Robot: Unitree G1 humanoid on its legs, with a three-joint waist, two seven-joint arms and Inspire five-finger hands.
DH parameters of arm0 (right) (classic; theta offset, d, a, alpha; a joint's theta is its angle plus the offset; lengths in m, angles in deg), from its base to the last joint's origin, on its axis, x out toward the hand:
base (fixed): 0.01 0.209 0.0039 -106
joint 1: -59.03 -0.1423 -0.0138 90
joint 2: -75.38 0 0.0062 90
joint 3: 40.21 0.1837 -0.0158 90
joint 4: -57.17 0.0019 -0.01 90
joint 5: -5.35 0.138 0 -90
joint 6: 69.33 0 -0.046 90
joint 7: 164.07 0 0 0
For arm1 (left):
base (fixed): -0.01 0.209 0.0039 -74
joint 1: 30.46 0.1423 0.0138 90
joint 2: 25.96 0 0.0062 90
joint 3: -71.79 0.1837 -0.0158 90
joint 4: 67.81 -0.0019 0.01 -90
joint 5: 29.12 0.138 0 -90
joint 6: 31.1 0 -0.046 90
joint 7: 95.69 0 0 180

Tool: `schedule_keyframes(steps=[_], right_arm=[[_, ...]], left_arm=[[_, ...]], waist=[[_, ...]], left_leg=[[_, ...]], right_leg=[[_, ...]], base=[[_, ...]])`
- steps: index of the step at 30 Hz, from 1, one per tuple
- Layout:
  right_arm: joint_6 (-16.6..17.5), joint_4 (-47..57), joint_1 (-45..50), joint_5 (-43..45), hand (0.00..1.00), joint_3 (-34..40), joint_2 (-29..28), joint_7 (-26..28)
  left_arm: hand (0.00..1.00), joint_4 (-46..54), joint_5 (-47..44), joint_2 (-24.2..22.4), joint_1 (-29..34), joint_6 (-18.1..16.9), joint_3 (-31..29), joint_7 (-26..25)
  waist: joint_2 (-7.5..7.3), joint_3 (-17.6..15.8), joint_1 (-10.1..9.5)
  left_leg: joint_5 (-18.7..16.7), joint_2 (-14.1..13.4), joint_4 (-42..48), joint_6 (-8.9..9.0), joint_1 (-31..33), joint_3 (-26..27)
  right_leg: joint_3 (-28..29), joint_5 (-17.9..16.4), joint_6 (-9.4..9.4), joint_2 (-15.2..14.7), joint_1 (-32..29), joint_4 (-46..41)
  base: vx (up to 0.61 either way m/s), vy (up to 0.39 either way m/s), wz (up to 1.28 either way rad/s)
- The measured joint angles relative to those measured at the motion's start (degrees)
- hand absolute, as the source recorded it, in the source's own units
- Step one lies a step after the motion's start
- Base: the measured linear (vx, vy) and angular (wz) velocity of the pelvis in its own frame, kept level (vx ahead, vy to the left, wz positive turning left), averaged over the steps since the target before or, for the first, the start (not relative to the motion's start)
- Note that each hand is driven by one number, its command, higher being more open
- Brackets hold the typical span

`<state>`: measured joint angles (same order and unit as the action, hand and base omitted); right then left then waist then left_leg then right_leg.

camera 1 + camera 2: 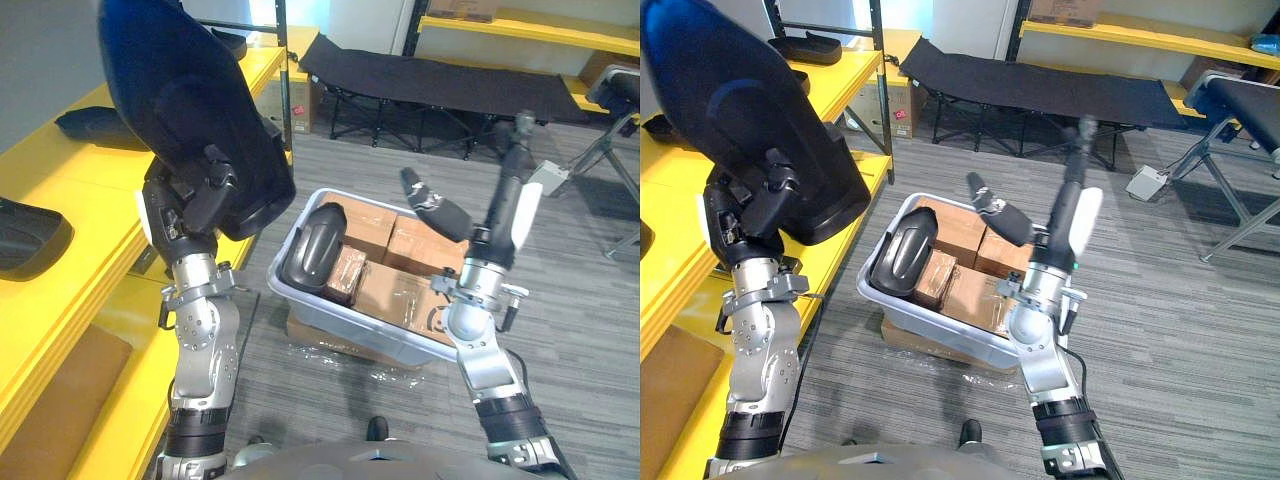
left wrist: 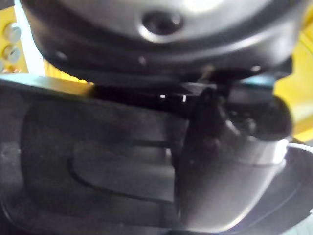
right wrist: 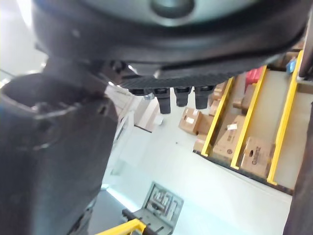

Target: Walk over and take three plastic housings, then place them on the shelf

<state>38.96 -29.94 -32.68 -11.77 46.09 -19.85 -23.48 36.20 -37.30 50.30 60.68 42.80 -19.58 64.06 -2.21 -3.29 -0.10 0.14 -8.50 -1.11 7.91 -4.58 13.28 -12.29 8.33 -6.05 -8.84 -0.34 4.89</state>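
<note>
My left hand (image 1: pixel 195 200) is clamped on the lower edge of a large black housing (image 1: pixel 180 90), fingers and thumb curled round its rim, so the shell stands tall above the wrist and tilts toward me. In the left wrist view the thumb presses flat against the housing's inner face, which looks like a firm hold to me. The load sits just beside the yellow shelf (image 1: pixel 80 240), above its near edge.

My right hand (image 1: pixel 503 200) is raised over the grey bin (image 1: pixel 330 322) with straight fingers, holding nothing.

I judge the step in hand to be setting this housing down on the shelf. To do it well I would swing the arm out over the upper board first, then lower it with the broad face down, because the shell is big and top-heavy on such a narrow grip. I would aim for the bare stretch between the two nearest shelved housings (image 1: pixel 30 235) so nothing gets knocked. I would let go only once the shell rests on the board; a release from height could send it sliding off the edge.

A second housing (image 1: pixel 312 250) leans in the bin's near corner against the cardboard boxes (image 1: pixel 400 290), ready for a later pick with the free hand
</note>
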Motion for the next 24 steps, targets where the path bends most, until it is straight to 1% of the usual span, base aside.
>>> schedule_keyframes(steps=[2,3,4,6,7,8,9,10,13,15,18,20,24], right_arm=[[0.02,0.48,2.02,1.44,1.0,0.27,-0.72,0.68],[0.03,0.77,3.61,3.39,1.0,0.7,-1.53,1.92],[0.03,0.78,4.26,4.52,1.0,0.86,-2.04,2.66],[1.21,0.81,6.54,9.97,1.0,0.92,-3.4,6.28],[2.55,1.08,8.34,16.57,1.0,0.79,-4.27,9.44],[2.64,1.41,10.11,22.6,1.0,0.75,-5.13,12.67],[2.53,1.38,10.81,25.0,1.0,0.82,-5.5,14.11],[1.79,1.31,12.45,28.23,1.0,0.92,-6.33,17.11],[-0.61,0.13,15.88,29.25,1.0,0.67,-6.49,23.28],[-4.31,-2.01,17.43,30.13,1.0,0.36,-6.4,29.38],[-8.1,-3.48,18.92,31.5,1.0,-0.58,-6.31,33.16],[-9.07,-3.99,19.04,31.89,1.0,-1.27,-6.11,34.13],[-9.17,-4.29,18.66,31.87,1.0,-1.49,-5.78,34.26]], left_arm=[[0.0,0.04,4.54,0.03,1.63,0.56,-0.22,-0.78],[0.0,0.05,6.54,0.01,2.18,1.36,-0.21,-1.1],[0.0,0.06,7.12,0.01,2.38,1.57,-0.15,-1.18],[0.0,0.84,9.53,0.02,3.63,2.15,-0.04,-1.44],[0.0,1.81,11.26,0.02,4.74,2.52,0.1,-1.47],[0.0,2.64,12.07,0.11,5.96,2.51,0.37,-1.5],[0.0,2.98,12.19,0.1,6.55,2.51,0.46,-1.46],[0.0,3.82,11.99,0.06,7.9,2.51,0.55,-1.26],[0.0,5.32,8.71,-0.03,10.95,2.48,0.61,0.42],[0.0,5.39,3.2,-0.05,13.42,2.47,0.59,2.45],[0.0,5.39,-1.02,-0.2,15.88,2.47,0.5,3.43],[0.0,5.39,-2.27,-0.19,17.17,2.42,0.08,3.37],[0.0,5.38,-2.94,-0.21,17.74,2.42,-1.57,2.85]], waist=[[0.46,0.28,0.35],[0.81,0.42,0.38],[0.97,0.41,0.4],[1.46,0.57,0.56],[1.77,0.63,0.6],[2.07,0.71,0.59],[2.18,0.75,0.59],[2.4,0.78,0.58],[2.54,0.77,0.53],[2.56,0.75,0.42],[2.57,0.73,0.15],[2.58,0.73,0.1],[2.6,0.64,-0.6]], left_leg=[[-0.04,-0.07,-0.01,0.05,0.01,0.15],[-0.08,-0.12,0.0,0.11,0.02,0.25],[-0.1,-0.15,0.0,0.15,0.02,0.27],[-0.16,-0.25,0.0,0.22,0.13,0.45],[-0.23,-0.32,0.0,0.25,0.15,0.49],[-0.35,-0.4,0.01,0.29,0.15,0.51],[-0.4,-0.43,0.01,0.3,0.15,0.53],[-0.47,-0.5,0.02,0.31,0.16,0.6],[-0.68,-0.64,0.11,0.29,0.16,0.84],[-1.27,-0.76,0.84,0.32,0.24,1.1],[-1.44,-0.79,1.08,0.31,0.29,1.16],[-1.44,-0.8,1.12,0.3,0.28,1.08],[-1.69,-0.91,1.3,0.02,0.28,-0.24]], right_leg=[[0.03,-0.12,0.13,0.05,-0.11,0.0],[0.06,-0.19,0.21,0.1,-0.19,0.01],[0.06,-0.26,0.3,0.13,-0.21,0.01],[0.15,-0.32,0.4,0.23,-0.47,0.01],[0.15,-0.37,0.47,0.31,-0.5,0.01],[0.16,-0.4,0.52,0.39,-0.5,0.01],[0.16,-0.41,0.53,0.42,-0.51,0.01],[0.2,-0.42,0.53,0.49,-0.57,0.01],[0.4,-0.44,0.54,0.66,-0.64,0.01],[0.62,-0.44,0.54,0.71,-0.56,0.01],[0.69,-0.45,0.53,0.72,-0.5,0.01],[0.6,-0.47,0.52,0.71,-0.4,0.01],[-0.81,-0.99,0.52,0.7,0.56,0.02]], base=[[-0.01,-0.001,-0.04],[0.0,-0.001,-0.04],[0.0,0.0,-0.05],[0.0,-0.001,-0.04],[0.0,0.0,0.0],[0.0,0.0,0.0],[0.0,0.0,0.0],[0.01,0.0,-0.03],[0.01,-0.001,-0.04],[0.0,0.003,-0.06],[0.0,0.001,-0.02],[0.0,0.001,0.02],[-0.01,-0.001,0.15]])
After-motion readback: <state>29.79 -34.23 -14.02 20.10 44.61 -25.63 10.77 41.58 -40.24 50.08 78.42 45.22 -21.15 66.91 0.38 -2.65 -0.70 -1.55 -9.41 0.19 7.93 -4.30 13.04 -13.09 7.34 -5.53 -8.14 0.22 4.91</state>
